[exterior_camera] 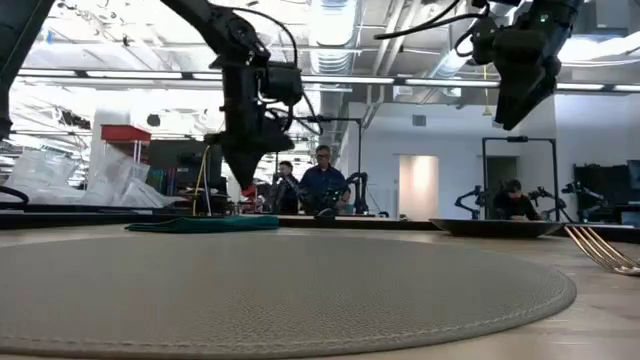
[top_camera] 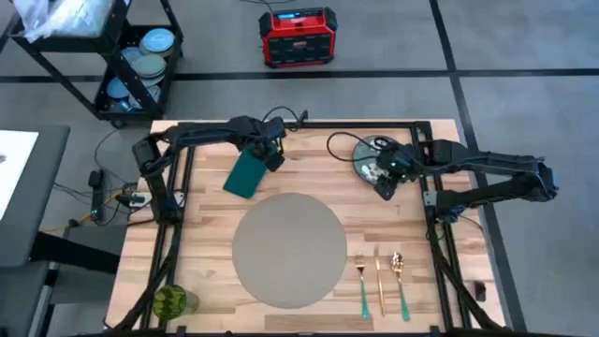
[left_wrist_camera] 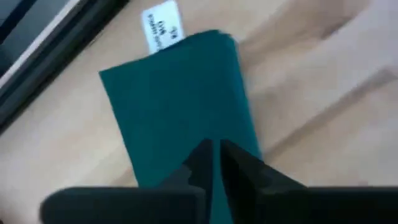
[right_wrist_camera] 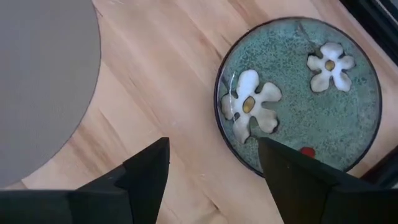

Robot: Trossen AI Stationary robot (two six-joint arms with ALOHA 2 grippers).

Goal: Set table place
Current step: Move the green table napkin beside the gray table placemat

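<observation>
Left gripper (left_wrist_camera: 214, 155) pinched closed above the green napkin (left_wrist_camera: 180, 106), right gripper (right_wrist_camera: 211, 162) spread wide beside the floral plate (right_wrist_camera: 298, 93), round placemat (top_camera: 290, 248) flat on the table (top_camera: 206, 253) nearer the front.

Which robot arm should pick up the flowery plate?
The right one. The right gripper hangs open beside the plate, while the left gripper is shut over the green napkin.

placemat (top_camera: 288, 250): 1 | napkin (top_camera: 246, 175): 1 | plate (right_wrist_camera: 298, 93): 1 | cutlery pieces (top_camera: 380, 278): 3 counted | green glass (top_camera: 172, 301): 1
</observation>
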